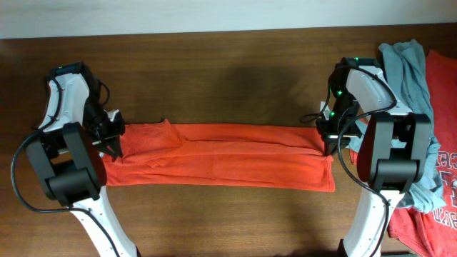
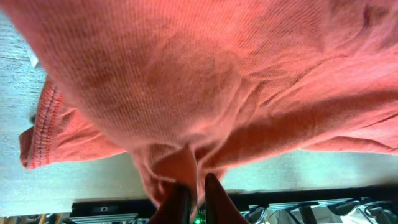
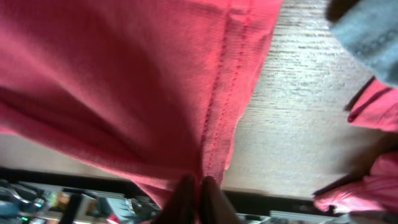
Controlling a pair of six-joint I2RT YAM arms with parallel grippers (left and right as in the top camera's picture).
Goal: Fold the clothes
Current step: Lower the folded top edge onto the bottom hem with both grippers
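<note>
Pinching each end, left fingers (image 2: 181,200) and right fingers (image 3: 184,194) hold the orange-red T-shirt (image 1: 221,153) left-to-right.

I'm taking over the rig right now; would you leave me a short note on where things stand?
Left gripper: closed, pinching the left end of the orange shirt.
Right gripper: closed, pinching its right end at the hem.
The shirt lies across the table as a long narrow band between the two arms.
Done: the lengthwise folds, it seems.
Left: probably fold the band crosswise and set it aside, then fold the grey-blue shirt and the printed shirt heaped at the table's right edge.
</note>
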